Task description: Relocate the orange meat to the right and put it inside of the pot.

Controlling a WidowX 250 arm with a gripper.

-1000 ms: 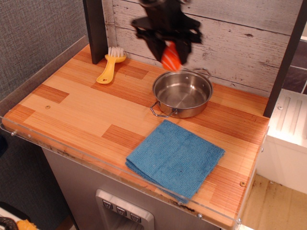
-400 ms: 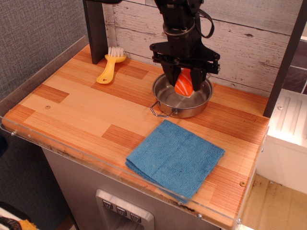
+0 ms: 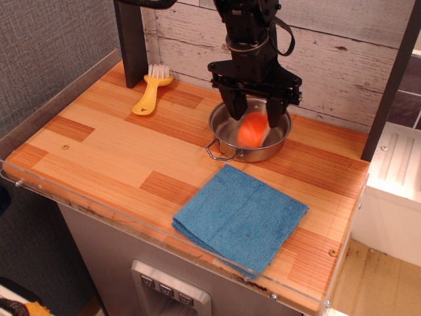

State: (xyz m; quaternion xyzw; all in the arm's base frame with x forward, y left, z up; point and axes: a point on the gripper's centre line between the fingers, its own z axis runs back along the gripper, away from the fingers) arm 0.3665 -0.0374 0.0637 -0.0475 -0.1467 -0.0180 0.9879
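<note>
Upper centre of the frame: black robot gripper [image 3: 254,112] hangs straight down from a black arm over the shallow round shiny steel pot [image 3: 227,139]. Jaws spread wide, two dark fingers [image 3: 232,105] apart, one on each side, nothing pinched between them. The small orange toy meat piece [image 3: 251,130] sits just below the fingertips, blurred, inside the pot's outline, towards its right half. Cannot tell whether it rests on the pot floor or is still in the air; stripes and white base not readable through the blur. It looks clear of both fingers.

Pot stands right of centre on the wooden counter top with light and reddish-brown patches [image 3: 118,151], near the whitewashed plank back wall [image 3: 335,59]. One wire loop handle sticks out at the pot's lower left; the far handle is mostly hidden behind the gripper.

Upper left: yellow plastic brush with white bristles [image 3: 152,91] lies flat on the wood, bristles towards the back, beside a dark upright post [image 3: 131,39]. Well apart from the pot.

Lower centre-right: folded blue cloth [image 3: 240,217] lies flat, rotated like a diamond, its top corner near the pot but not touching.

Clear acrylic strip [image 3: 99,214] edges the counter's front. Grey textured wall [image 3: 46,52] fills the left side.
</note>
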